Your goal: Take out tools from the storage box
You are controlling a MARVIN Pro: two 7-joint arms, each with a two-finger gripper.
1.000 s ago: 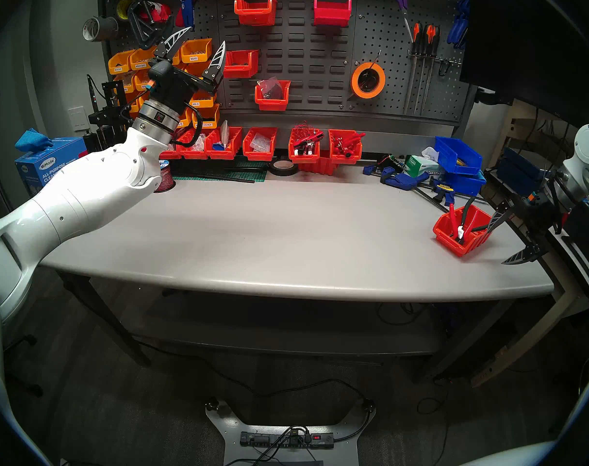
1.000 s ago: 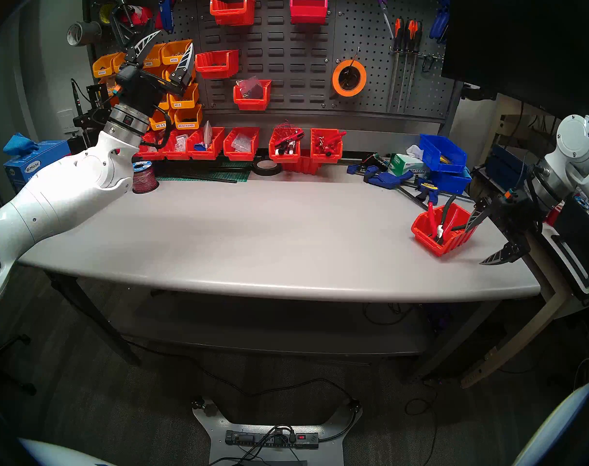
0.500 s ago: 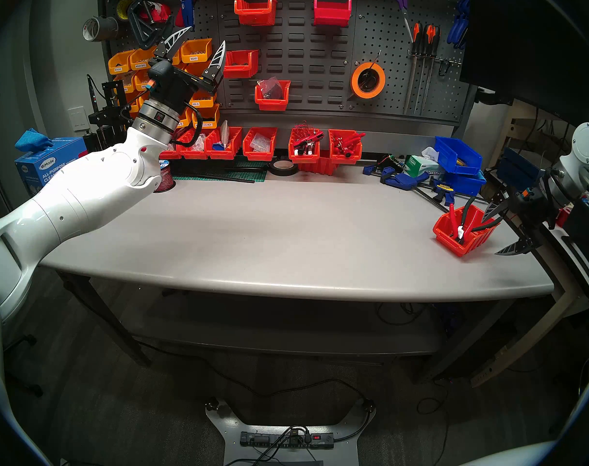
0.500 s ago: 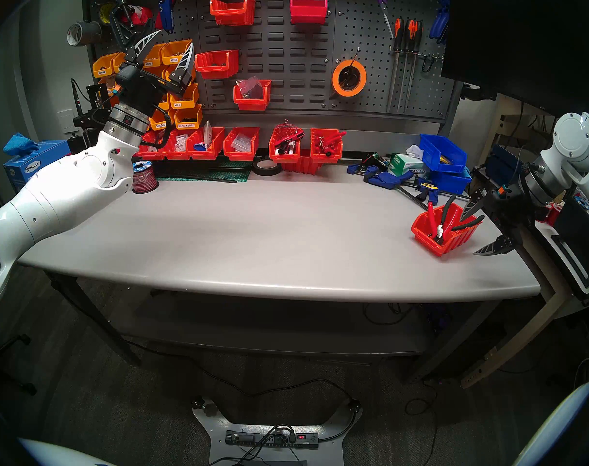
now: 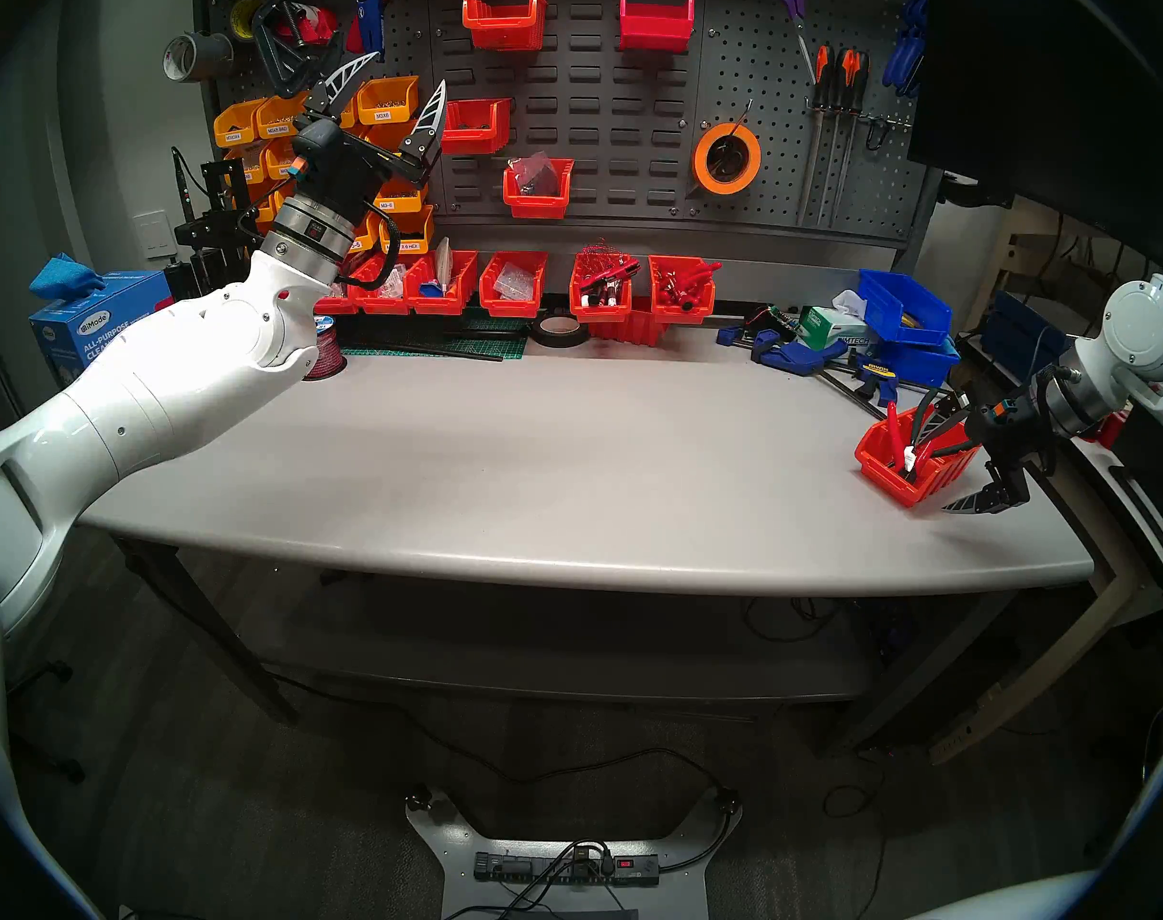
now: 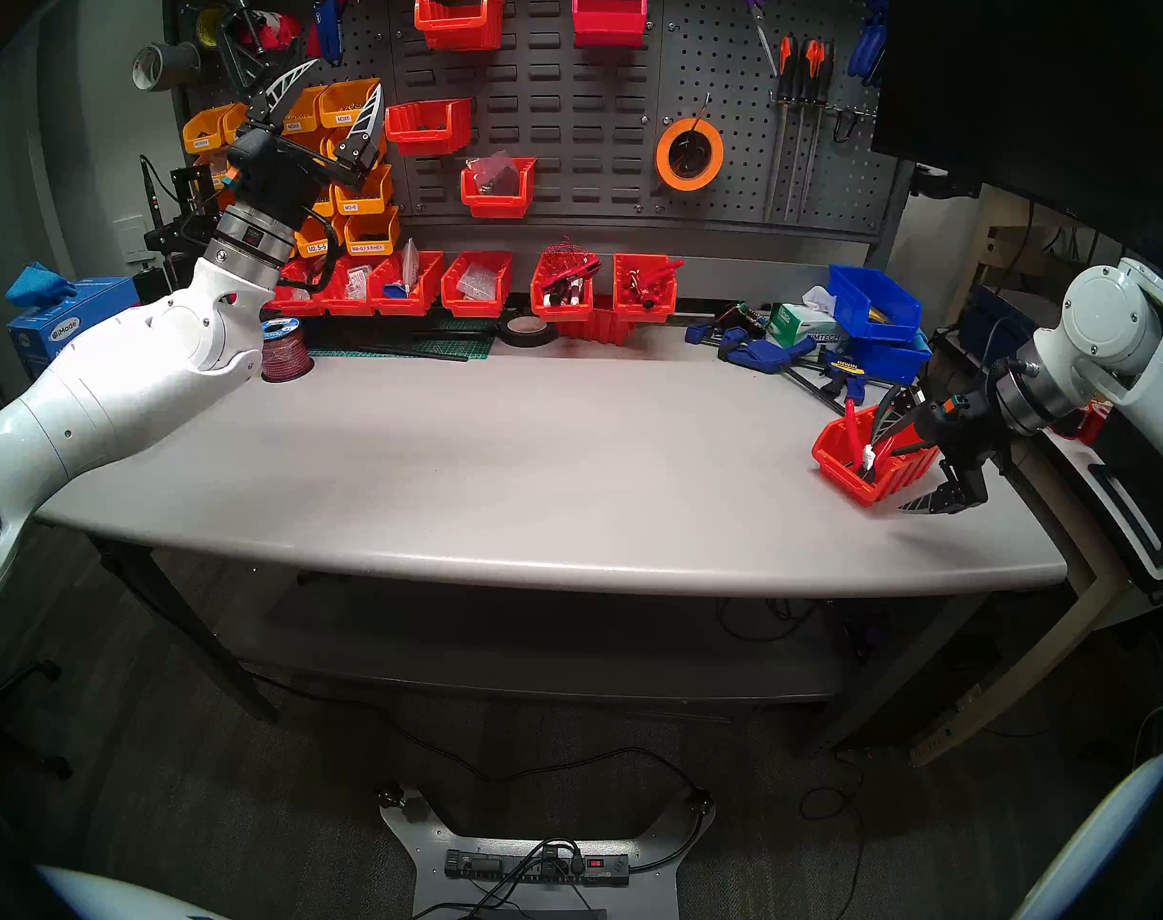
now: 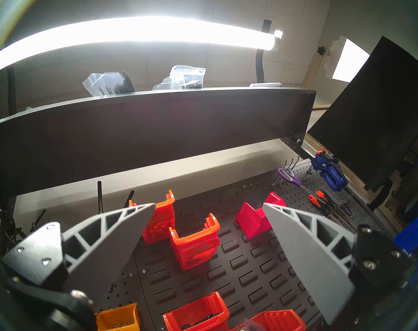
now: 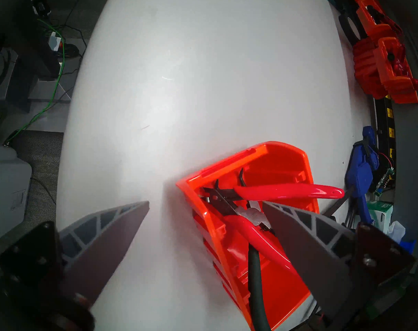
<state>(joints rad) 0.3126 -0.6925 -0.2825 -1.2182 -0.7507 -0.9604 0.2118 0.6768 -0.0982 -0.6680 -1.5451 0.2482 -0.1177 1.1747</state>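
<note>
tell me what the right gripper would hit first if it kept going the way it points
Probably the red-orange bin: the open right gripper straddles its near wall, one finger over the red-handled flush cutters inside, the other over bare table. Depth is unclear.

The right claw [image 6: 904, 457], spread wide, straddles the storage box [image 6: 861, 477] holding 2 tools [image 6: 864, 434].
</note>
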